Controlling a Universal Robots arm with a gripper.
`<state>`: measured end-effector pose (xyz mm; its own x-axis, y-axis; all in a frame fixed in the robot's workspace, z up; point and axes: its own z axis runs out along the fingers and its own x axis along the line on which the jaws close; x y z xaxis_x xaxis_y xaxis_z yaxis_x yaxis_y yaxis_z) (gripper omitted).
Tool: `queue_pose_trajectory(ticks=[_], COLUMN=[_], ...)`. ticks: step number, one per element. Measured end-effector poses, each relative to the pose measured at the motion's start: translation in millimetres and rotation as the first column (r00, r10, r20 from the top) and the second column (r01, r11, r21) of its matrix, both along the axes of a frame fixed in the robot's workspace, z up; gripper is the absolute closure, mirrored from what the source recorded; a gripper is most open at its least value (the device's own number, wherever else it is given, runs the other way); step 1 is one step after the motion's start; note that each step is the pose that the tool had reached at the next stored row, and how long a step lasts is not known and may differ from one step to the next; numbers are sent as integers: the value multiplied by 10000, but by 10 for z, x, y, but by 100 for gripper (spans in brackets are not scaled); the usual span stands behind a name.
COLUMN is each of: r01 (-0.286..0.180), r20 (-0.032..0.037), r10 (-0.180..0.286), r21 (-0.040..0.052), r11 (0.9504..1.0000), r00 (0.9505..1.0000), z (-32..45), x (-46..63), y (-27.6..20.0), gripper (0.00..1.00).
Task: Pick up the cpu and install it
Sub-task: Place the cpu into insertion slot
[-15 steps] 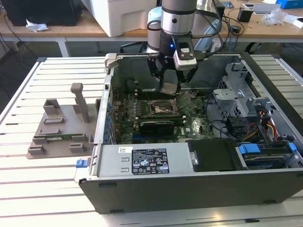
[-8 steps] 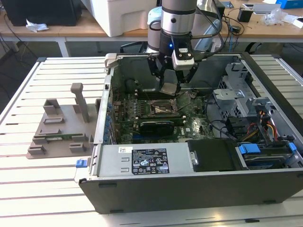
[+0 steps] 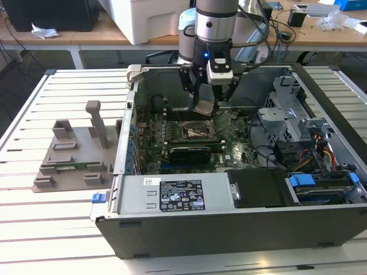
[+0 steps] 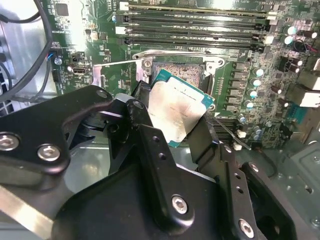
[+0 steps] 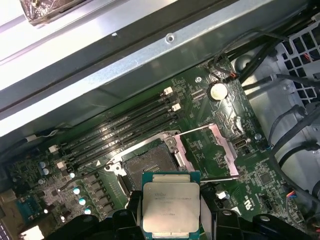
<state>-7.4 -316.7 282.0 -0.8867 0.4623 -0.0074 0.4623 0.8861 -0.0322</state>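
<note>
The black two-finger gripper (image 4: 175, 125) is clamped on opposite edges of the small square silvery-grey metal-topped cpu (image 4: 177, 112). It holds the cpu tilted above the green motherboard (image 5: 260, 175), near the open socket (image 5: 145, 170). In the exterior view, a grey plastic holder block (image 3: 74, 154) sits on the white slatted counter (image 3: 57, 229) at 9 o'clock from the open computer case (image 3: 229, 235).

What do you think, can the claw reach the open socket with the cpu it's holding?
Probably yes. The claw holds the cpu close over the socket, whose metal frame is flipped open to one side. I see no cable or part between chip and socket.
</note>
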Motion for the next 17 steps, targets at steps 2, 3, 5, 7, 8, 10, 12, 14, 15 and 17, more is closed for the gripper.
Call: queue_pose_trajectory(ticks=[2, 3, 5, 7, 8, 10, 12, 14, 15, 17], r01=[125, 169, 261, 350, 392, 473, 553, 698, 756, 910], r20=[0, 0, 0, 1, 1, 1, 1, 2, 2, 2], r10=[-125, -169, -261, -350, -392, -473, -553, -698, -756, -910], r21=[-4, -6, -11, -18, -22, -27, -31, -40, -44, -55], r11=[9999, 9999, 9997, 9994, 9992, 9989, 9985, 9976, 9971, 9958], r00=[9999, 9999, 9997, 9994, 9992, 9989, 9985, 9976, 9971, 9958], z=[0, 0, 0, 0, 0, 0, 0, 0, 0, 0], x=[0, 0, 0, 0, 0, 0, 0, 0, 0, 0], y=[0, 0, 0, 0, 0, 0, 0, 0, 0, 0], gripper=[45, 45, 45, 45, 45, 45, 45, 45, 45, 45])
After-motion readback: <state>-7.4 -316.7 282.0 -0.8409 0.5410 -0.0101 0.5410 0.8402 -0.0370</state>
